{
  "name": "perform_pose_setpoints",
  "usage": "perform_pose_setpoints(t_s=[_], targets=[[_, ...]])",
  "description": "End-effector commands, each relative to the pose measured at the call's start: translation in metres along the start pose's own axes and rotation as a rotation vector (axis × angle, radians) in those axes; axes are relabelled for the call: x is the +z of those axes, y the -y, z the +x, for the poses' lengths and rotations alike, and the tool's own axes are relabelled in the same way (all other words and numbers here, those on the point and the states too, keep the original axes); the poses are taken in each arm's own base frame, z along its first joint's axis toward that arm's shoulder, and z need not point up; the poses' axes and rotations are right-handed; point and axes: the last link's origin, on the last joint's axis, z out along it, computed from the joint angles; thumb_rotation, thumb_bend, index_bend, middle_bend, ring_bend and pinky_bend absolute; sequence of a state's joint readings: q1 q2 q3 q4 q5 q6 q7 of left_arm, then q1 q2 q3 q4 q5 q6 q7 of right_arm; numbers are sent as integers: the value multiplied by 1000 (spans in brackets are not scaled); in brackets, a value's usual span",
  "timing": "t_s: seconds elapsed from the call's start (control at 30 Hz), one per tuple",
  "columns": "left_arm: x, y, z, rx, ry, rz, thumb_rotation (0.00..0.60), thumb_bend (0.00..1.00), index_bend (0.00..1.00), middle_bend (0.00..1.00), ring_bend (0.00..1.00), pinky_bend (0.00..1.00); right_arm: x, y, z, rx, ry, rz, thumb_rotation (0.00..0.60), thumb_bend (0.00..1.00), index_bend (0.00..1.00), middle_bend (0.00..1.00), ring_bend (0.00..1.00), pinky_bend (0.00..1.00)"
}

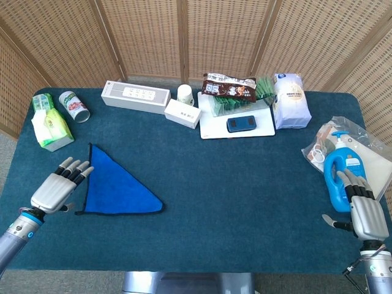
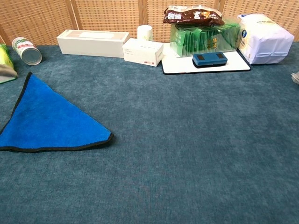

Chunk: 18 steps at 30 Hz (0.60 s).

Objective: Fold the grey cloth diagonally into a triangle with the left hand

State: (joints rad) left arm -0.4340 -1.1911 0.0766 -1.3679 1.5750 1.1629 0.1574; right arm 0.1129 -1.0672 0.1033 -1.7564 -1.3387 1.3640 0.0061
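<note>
The cloth [image 1: 113, 187] is bright blue with a dark hem and lies flat on the table as a folded triangle; the chest view shows the cloth [image 2: 46, 122] at its left side. My left hand [image 1: 58, 190] hovers just left of the cloth's left edge, fingers spread, holding nothing. In the chest view only a blurred fingertip shows at the left border. My right hand [image 1: 365, 211] hovers over the table's right front, fingers loosely apart, beside a blue bottle [image 1: 339, 177], not gripping it.
Along the back stand a long white box [image 1: 135, 96], a small white box [image 1: 182, 113], a cup [image 1: 185, 94], a white tray [image 1: 211, 127] with a dark device [image 1: 243, 124], snack packs and a white bag [image 1: 290, 100]. A tissue pack [image 1: 50, 125] and a can [image 1: 75, 106] sit far left.
</note>
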Motion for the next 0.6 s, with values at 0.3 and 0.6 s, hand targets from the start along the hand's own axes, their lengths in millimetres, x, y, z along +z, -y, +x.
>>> perform_pose_setpoints(t_s=[0.3, 0.6], targets=[[-4, 8, -6, -137, -74, 159, 600, 0, 0, 0, 0, 0, -5, 4, 3, 13, -4, 21, 600, 0, 0, 0, 0, 0], [-26, 19, -3, -191, -120, 245, 600, 0, 0, 0, 0, 0, -5, 4, 2, 12, -1, 23, 600, 0, 0, 0, 0, 0]])
